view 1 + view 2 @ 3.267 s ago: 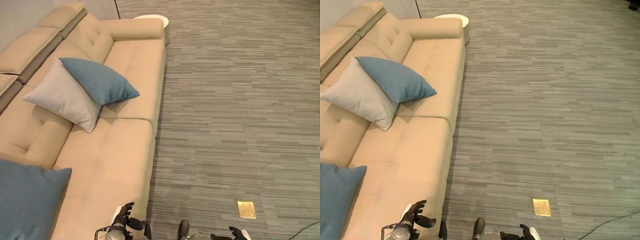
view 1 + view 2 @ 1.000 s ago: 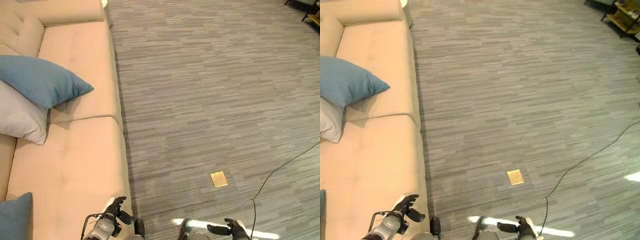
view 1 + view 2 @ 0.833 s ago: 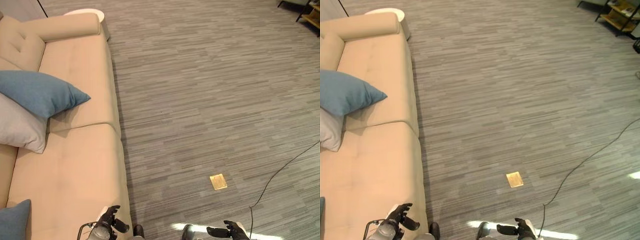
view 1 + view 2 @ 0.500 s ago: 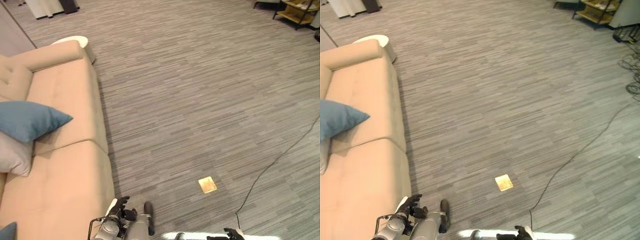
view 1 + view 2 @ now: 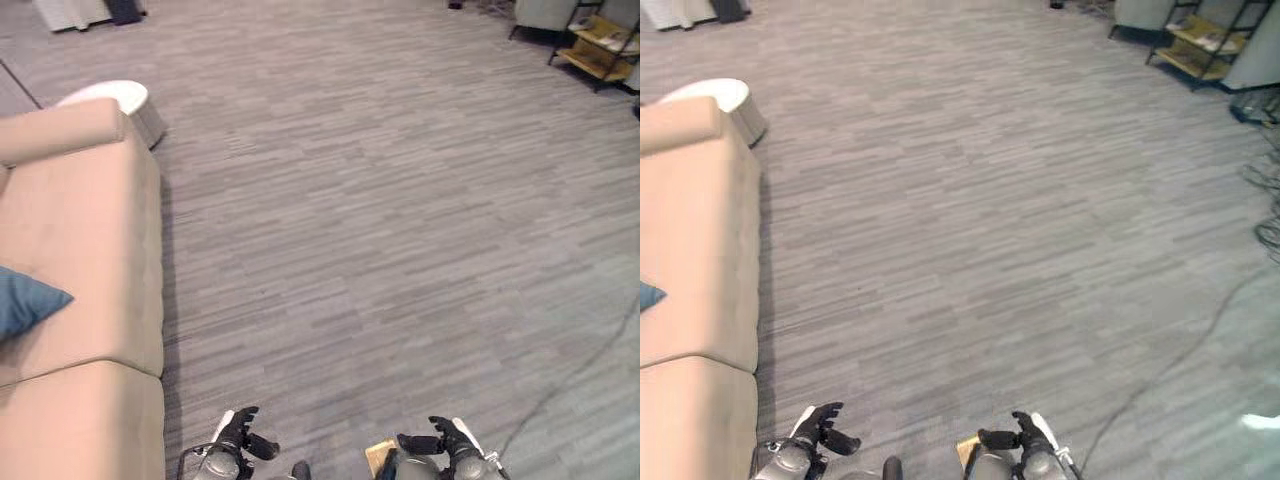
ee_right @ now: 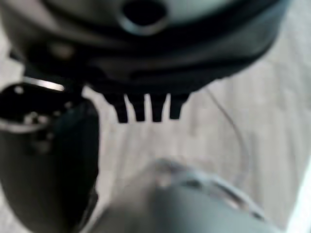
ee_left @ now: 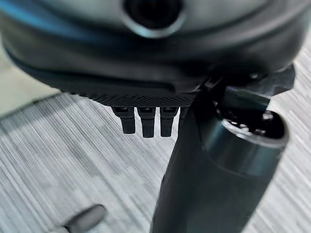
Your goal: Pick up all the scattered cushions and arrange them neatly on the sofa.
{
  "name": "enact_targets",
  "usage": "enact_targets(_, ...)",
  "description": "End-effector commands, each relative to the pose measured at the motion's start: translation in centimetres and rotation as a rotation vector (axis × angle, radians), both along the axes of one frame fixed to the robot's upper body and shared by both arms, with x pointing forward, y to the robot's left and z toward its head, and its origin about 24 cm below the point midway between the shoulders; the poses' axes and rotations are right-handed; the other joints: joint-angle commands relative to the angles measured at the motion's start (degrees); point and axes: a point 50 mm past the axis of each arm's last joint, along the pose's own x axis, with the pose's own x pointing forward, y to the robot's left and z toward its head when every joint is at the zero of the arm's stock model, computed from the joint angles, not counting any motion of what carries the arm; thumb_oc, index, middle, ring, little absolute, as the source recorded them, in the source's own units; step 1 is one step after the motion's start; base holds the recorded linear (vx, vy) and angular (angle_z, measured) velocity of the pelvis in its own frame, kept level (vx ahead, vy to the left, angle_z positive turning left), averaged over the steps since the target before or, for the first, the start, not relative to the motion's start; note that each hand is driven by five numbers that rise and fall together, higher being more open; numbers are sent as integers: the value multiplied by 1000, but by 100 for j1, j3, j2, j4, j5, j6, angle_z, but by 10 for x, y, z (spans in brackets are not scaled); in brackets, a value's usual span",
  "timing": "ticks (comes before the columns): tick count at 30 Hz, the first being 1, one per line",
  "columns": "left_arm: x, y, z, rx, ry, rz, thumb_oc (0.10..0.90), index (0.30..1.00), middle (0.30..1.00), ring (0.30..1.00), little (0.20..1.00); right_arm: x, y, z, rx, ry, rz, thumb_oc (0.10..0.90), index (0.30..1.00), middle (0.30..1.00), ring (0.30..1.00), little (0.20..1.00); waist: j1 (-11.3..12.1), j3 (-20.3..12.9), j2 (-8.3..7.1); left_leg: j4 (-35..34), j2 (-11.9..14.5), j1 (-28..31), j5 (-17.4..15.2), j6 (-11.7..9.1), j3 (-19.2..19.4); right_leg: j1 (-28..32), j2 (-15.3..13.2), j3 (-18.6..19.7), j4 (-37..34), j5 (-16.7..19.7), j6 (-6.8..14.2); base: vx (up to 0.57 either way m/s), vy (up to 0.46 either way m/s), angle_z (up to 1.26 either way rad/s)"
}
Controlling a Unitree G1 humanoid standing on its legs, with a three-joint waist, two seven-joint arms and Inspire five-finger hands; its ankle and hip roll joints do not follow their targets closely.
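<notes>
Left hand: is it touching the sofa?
Apart. In the left eye view the left hand hangs over grey carpet, with a strip of floor between it and the sofa.

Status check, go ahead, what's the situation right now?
Left hand and right hand open, holding nothing. Blue cushion on the sofa. No cushion on the carpet ahead.

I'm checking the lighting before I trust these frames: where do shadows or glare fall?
Left eye view: the sofa casts a narrow dark band on the carpet along its front edge. Right eye view: a small bright patch of glare lies on the carpet, low by the right edge. Right wrist view: the right hand stands dark against pale, bright carpet.
</notes>
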Motion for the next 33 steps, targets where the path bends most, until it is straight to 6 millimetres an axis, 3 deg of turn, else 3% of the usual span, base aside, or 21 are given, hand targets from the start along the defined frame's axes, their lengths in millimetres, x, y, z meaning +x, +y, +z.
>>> enact_targets(1,5,-1,1,6,-9,-27,800,900,900,900,900,6,-3,3,0,-27,-18,800,900,900,900,900,-136,101,-121,40,-841,-289,14,422,-426,994,533,292,-1024,112,130,283,-214,99)
enact_targets(4,-2,-3,-3,2,20,-25,800,900,900,900,900,3,-4,2,-5,-21,-23,800,900,900,900,900,-150,27,-175,163,-856,-259,-102,341,-524,1274,458,87,-1373,186,84,210,-224,73)
enact_targets(5,-5,-6,-4,-5,32,-39,800,900,900,900,900,0,-7,2,6,-22,-58,800,900,900,900,900,-149,-32,-219,469,-825,-328,-162,154,-578,1549,469,-78,-1577,168,-16,121,-164,65)
enact_targets(7,-5,-8,-5,-13,37,-46,800,900,900,900,900,1,-11,3,4,-31,-79,800,900,900,900,900,-153,-15,-237,751,-742,-436,-233,33,-473,1751,447,-341,-1701,146,-59,127,-230,124)
enact_targets(8,-5,-10,-5,-21,38,-54,800,900,900,900,900,1,-15,4,1,-33,-104,800,900,900,900,900,-159,41,-272,1410,-509,-790,-147,-69,-92,1954,397,-664,-1766,80,-164,85,-202,152)
enact_targets(11,-5,-10,-5,-24,35,-45,800,900,900,900,900,1,-19,5,-3,-32,-116,800,900,900,900,900,-163,38,-295,1583,-364,-917,-102,-84,148,2068,367,-883,-1847,47,-201,84,-139,125)
enact_targets(12,-8,-11,-6,-28,46,-55,800,900,900,900,900,-4,-24,3,-8,-10,-153,800,900,900,900,900,-115,46,-304,1708,97,-1069,-183,-151,751,2466,391,-1347,-2062,-139,-227,140,-135,71)
enact_targets(13,-8,-11,-6,-28,46,-55,800,900,900,900,900,-4,-24,3,-8,-10,-153,800,900,900,900,900,-117,51,-300,1718,101,-1069,-190,-152,747,2474,396,-1350,-2067,-138,-228,201,-169,88)
enact_targets(14,-8,-8,-6,-20,50,-49,800,900,900,900,900,-38,-38,-4,-6,61,-201,800,900,900,900,900,-236,36,-337,1272,201,-1143,43,-194,1124,2563,420,-1551,-2181,-144,-193,60,-35,115)
enact_targets(15,-9,-8,-6,-21,53,-50,800,900,900,900,900,-39,-38,-4,-7,63,-202,800,900,900,900,900,-234,25,-334,1256,196,-1133,51,-195,1125,2569,419,-1552,-2186,-143,-193,121,-39,144)
enact_targets(16,-6,-3,-4,-11,39,-33,800,900,900,900,900,-48,-45,-4,-21,72,-219,800,900,900,900,900,-353,34,-344,744,294,-1248,432,-284,1520,2622,465,-1698,-2227,-168,-152,62,-7,123)
enact_targets(17,-6,-3,-4,-11,39,-33,800,900,900,900,900,-48,-45,-4,-22,72,-219,800,900,900,900,900,-357,29,-348,714,284,-1241,455,-284,1520,2617,461,-1701,-2227,-167,-153,128,0,84)
enact_targets(18,1,3,-1,-2,17,-16,800,900,900,900,900,-46,-50,-2,-38,66,-218,800,900,900,900,900,-424,106,-392,609,490,-1455,695,-368,1829,2641,473,-1759,-2145,-275,-179,129,8,54)
enact_targets(19,2,5,0,-6,10,-7,800,900,900,900,900,-48,-51,-2,-39,72,-219,800,900,900,900,900,-425,112,-395,589,536,-1441,731,-381,1861,2651,490,-1794,-2098,-309,-202,128,9,27)
enact_targets(23,-6,10,-2,-5,33,20,800,900,900,900,900,-55,-48,-5,-44,102,-193,800,900,900,900,900,-384,47,-408,432,365,-1316,686,-298,1722,2783,501,-1809,-2020,-395,-185,200,92,-8)
enact_targets(28,-7,17,0,6,28,35,800,900,900,900,900,-51,-40,-6,-27,101,-158,800,900,900,900,900,-261,-92,-548,420,99,-1251,471,-100,1741,2816,325,-1768,-1707,-489,-77,161,109,6)
enact_targets(29,-5,18,1,5,20,39,800,900,900,900,900,-49,-40,-6,-26,96,-152,800,900,900,900,900,-232,-109,-558,393,34,-1217,411,-46,1714,2777,271,-1780,-1509,-490,-45,180,187,8)
enact_targets(30,-3,22,2,11,11,47,800,900,900,900,900,-42,-36,-5,-15,73,-137,800,900,900,900,900,-211,-86,-552,293,-76,-1064,277,88,1629,2491,82,-1741,-810,-471,61,132,156,8)
enact_targets(33,-2,25,3,20,7,48,800,900,900,900,900,-34,-35,-3,-14,53,-118,800,900,900,900,900,-212,-24,-543,246,-172,-938,174,217,1570,2191,-119,-1668,-103,-368,236,123,137,8)
